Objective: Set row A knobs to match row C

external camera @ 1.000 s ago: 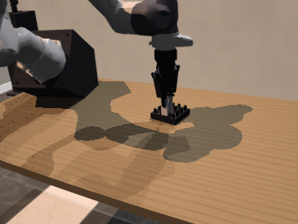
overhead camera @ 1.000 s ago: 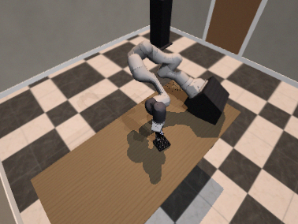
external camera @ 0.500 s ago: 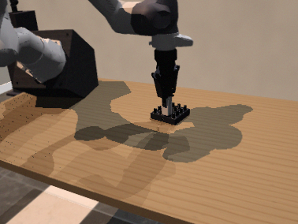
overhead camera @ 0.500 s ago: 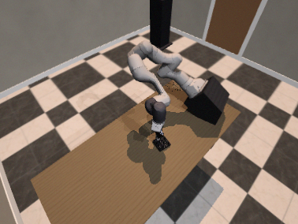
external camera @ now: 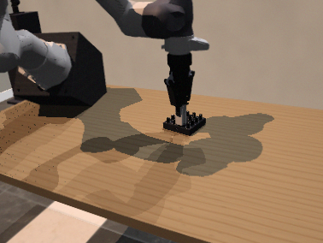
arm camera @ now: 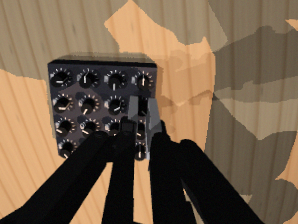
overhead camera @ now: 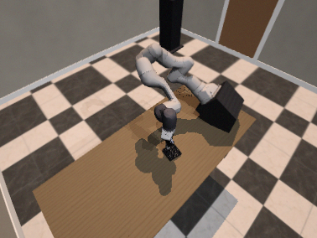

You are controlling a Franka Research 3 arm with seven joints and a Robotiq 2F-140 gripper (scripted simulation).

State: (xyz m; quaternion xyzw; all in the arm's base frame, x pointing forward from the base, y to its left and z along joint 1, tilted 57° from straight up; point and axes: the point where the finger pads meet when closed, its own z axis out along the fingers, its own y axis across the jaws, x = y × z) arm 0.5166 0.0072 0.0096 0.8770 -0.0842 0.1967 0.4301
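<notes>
The black knob box point(overhead camera: 172, 153) stands on its feet on the wooden table. It also shows in the exterior view point(external camera: 184, 123) and in the wrist view point(arm camera: 103, 106), with its grid of small knobs with white lines. My gripper point(arm camera: 141, 109) points straight down onto the box and is shut on one knob in the column at the box's right edge in the wrist view, about the second row from the top. The fingers partly hide that knob and its name, and the two knobs below it. The gripper also shows in the top and exterior views point(overhead camera: 169, 147) point(external camera: 183, 115).
A large dark slanted block point(overhead camera: 220, 106) point(external camera: 64, 70) stands on the table and carries the arm's base. A black pillar point(overhead camera: 170, 23) rises beyond it. The near table edge point(external camera: 107, 211) is well away from the box.
</notes>
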